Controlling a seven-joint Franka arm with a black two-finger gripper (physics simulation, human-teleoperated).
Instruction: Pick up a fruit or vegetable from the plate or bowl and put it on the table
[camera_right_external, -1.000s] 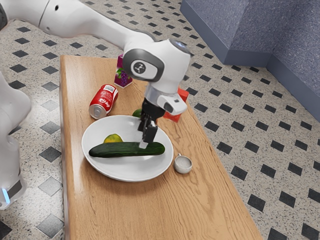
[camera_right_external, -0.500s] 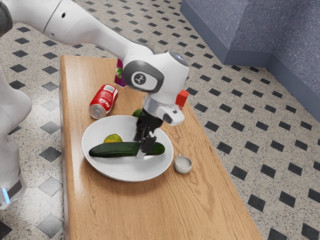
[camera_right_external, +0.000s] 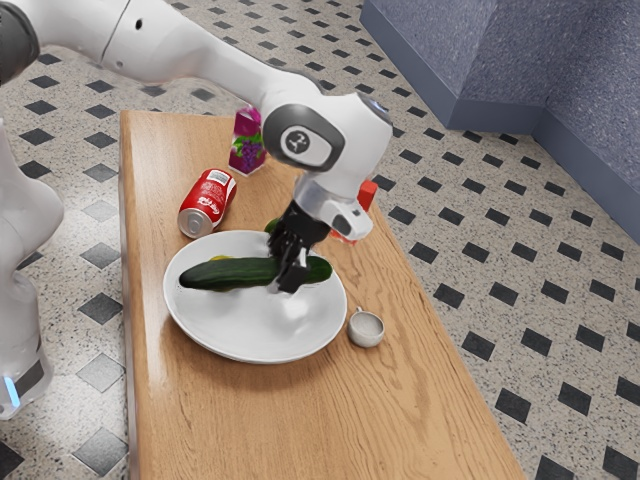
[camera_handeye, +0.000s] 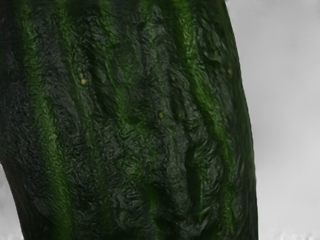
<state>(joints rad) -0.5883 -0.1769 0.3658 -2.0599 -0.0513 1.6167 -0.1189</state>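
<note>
There is room to pass over the table (camera_right_external: 300, 420) between the plate (camera_right_external: 245, 340) and the exterior view's lower edge. Just beside the plate, the small cup (camera_right_external: 366, 330) obstructs the exterior view's right; the red can (camera_right_external: 208, 203) and purple carton (camera_right_external: 247, 152) obstruct the far side.

A long, dark green cucumber (camera_right_external: 225, 273), streaked lighter, was gripped off-center by the tool (camera_right_external: 285, 277). It was held roughly level over the plate (camera_right_external: 240, 328).
</note>
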